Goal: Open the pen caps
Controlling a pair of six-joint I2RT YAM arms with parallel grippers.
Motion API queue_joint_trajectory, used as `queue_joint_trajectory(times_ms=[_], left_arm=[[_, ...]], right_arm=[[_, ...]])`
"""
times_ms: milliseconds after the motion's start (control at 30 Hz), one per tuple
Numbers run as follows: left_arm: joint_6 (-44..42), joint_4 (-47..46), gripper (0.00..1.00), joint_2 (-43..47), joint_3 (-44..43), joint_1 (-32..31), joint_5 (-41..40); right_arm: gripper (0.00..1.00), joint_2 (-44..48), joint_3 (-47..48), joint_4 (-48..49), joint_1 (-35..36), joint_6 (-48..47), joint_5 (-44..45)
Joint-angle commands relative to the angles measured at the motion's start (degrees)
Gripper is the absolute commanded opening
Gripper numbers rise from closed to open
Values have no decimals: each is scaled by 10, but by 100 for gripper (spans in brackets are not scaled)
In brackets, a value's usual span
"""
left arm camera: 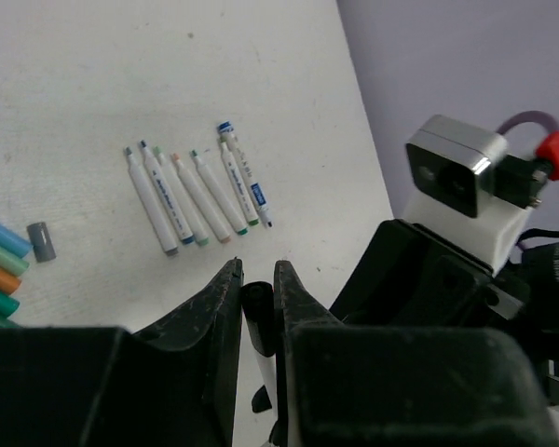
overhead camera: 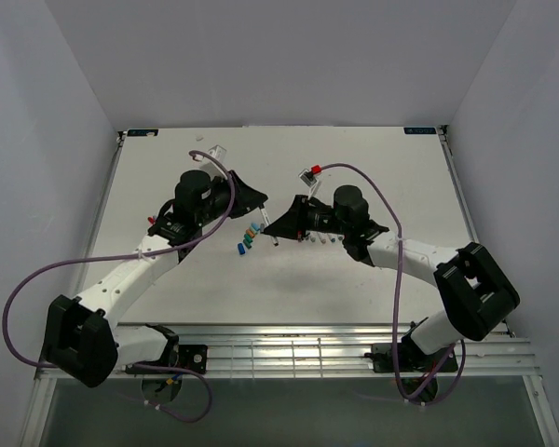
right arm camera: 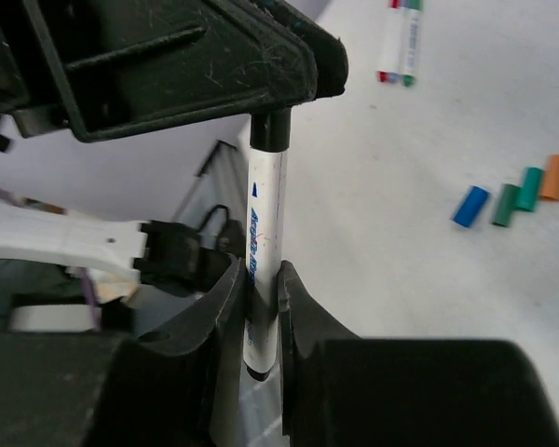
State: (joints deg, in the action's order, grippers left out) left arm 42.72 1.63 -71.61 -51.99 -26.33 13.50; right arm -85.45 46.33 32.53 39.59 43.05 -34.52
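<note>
Black cap (right arm camera: 270, 130): seated on the pen (right arm camera: 263, 233), which is held clear of the table (overhead camera: 354, 289) between the two arms.
Left gripper (left arm camera: 258, 279): jaws narrow, pinching the black cap.
Right gripper (right arm camera: 261, 284): jaws nearly together, clamping the white barrel.
Right wrist view shows the barrel; left wrist view shows only the cap end, plus a row of pens (left arm camera: 191, 196).
Loose caps (right arm camera: 517, 191) lie aside on the table.

Pens (left arm camera: 199, 197): seven lay in one row; an eighth pen (right arm camera: 264, 251) was held up, bearing one black cap (right arm camera: 270, 130). Loose caps (left arm camera: 5, 259): seven visible. Arms (overhead camera: 126, 277): two.
</note>
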Motion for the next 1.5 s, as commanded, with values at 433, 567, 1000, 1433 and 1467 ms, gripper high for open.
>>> queue_joint_trajectory(times_ms=[433,567,1000,1433,1467], left_arm=[[82,193,0,-15,-136,28,-265],[83,210,0,-34,-162,36,-282],[19,203,0,34,-9,39,-175],[48,115,0,17,163,38,-98],[47,104,0,8,162,38,-95]], right_arm=[[8,-25,219,-550,232,-322,799],[8,-9,168,-517,232,-331,786],[8,102,76,-437,-47,-311,429],[8,49,51,-409,-259,-324,307],[8,39,45,-405,-262,-322,295]])
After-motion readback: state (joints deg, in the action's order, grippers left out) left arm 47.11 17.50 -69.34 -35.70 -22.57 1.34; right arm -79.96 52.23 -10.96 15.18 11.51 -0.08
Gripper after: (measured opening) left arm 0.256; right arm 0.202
